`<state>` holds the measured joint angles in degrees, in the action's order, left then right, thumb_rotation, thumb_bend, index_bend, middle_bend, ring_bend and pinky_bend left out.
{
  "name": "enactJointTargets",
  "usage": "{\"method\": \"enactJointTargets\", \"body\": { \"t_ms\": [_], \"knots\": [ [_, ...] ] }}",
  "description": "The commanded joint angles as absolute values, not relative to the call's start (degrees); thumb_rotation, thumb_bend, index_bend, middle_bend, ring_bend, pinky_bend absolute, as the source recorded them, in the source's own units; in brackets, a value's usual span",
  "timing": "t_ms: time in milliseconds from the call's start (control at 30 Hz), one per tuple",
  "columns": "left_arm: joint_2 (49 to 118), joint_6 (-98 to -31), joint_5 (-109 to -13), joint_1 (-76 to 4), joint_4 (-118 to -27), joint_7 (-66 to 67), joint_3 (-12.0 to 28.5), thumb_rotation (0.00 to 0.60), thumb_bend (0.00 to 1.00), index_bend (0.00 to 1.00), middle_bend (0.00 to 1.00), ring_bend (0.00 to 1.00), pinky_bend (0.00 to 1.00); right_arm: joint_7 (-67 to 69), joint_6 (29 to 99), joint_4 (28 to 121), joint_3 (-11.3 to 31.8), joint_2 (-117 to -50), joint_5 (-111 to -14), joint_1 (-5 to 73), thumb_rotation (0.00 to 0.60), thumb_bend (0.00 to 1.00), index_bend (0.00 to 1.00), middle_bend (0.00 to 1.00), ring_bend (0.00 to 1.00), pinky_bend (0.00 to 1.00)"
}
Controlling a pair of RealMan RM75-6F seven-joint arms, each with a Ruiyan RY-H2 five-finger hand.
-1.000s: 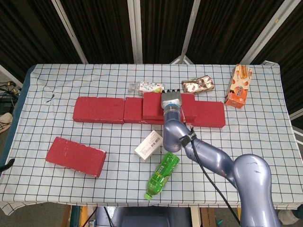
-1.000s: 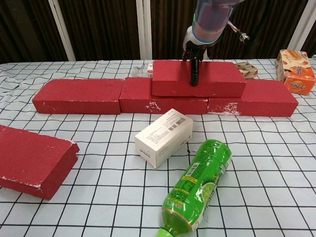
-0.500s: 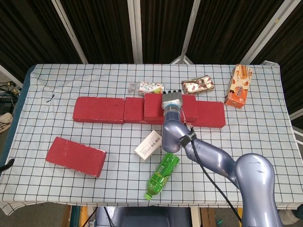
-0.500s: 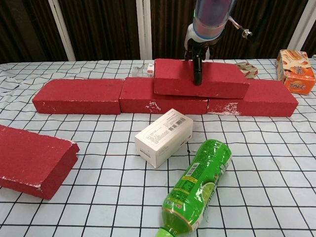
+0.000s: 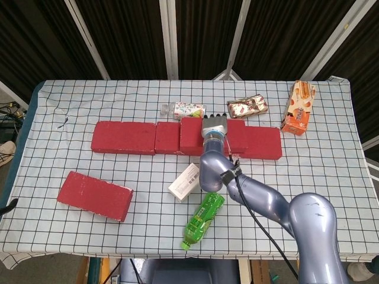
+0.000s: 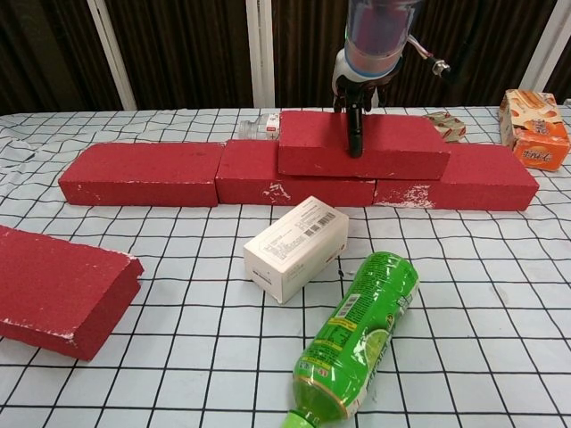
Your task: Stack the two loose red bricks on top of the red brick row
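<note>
I'm gripping the top brick (image 6: 361, 144) with my right hand (image 6: 353, 87), thumb down its front, sitting on the brick row (image 6: 214, 174). The other loose brick (image 6: 58, 290) is lying near the front-left edge

One red brick (image 6: 361, 144) tops the row (image 6: 223, 173); another brick (image 6: 62, 287) apparently loose.

A glossy grey-violet arm (image 5: 266, 201) with rounded, bulbous segments is seen. A thin black cable (image 5: 260, 228) is run along it and fixed by a black clip (image 5: 227, 174). The right hand (image 5: 214, 124) is built of silvery metal with dark fingers (image 6: 355, 125), behind a pale blue-ringed wrist (image 6: 379, 40).
</note>
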<state>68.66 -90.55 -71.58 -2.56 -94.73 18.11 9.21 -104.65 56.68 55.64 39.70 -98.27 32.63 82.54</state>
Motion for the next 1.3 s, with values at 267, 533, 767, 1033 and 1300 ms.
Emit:
{"method": "enactJointTargets", "body": {
  "t_ms": [267,533,767,1033,1300],
  "knots": [
    [68.63,-90.53,-71.52,-2.56,-94.71,18.05,9.23,0.600,0.13,0.09,0.00,0.00,0.10,-104.02,56.45,54.80,40.11,-99.21,31.18,82.44,0.600,0.29,0.00,0.05,0.00,0.00],
    [68.65,-90.45,-71.39,-2.59,-94.69,18.14,9.25,0.600,0.13,0.09,0.00,0.00,0.10,-104.26,56.79,53.99,40.43,-99.94,30.60,82.70,0.600,0.29,0.00,0.05,0.00,0.00],
    [68.62,-90.34,-71.31,-2.64,-94.70,18.18,9.25,0.600,0.13,0.09,0.00,0.00,0.10,-104.51,57.31,53.42,40.88,-100.58,30.27,83.00,0.600,0.29,0.00,0.05,0.00,0.00],
    [68.49,-90.31,-71.28,-2.60,-94.69,17.96,9.25,0.600,0.13,0.09,0.00,0.00,0.10,-105.00,58.05,53.35,41.57,-100.84,30.12,83.13,0.600,0.28,0.00,0.03,0.00,0.00],
    [68.44,-90.37,-71.35,-2.56,-94.68,17.83,9.23,0.600,0.13,0.09,0.00,0.00,0.10,-105.25,58.45,53.38,42.25,-101.03,29.97,83.12,0.600,0.28,0.00,0.00,0.00,0.00]
  ]
}}
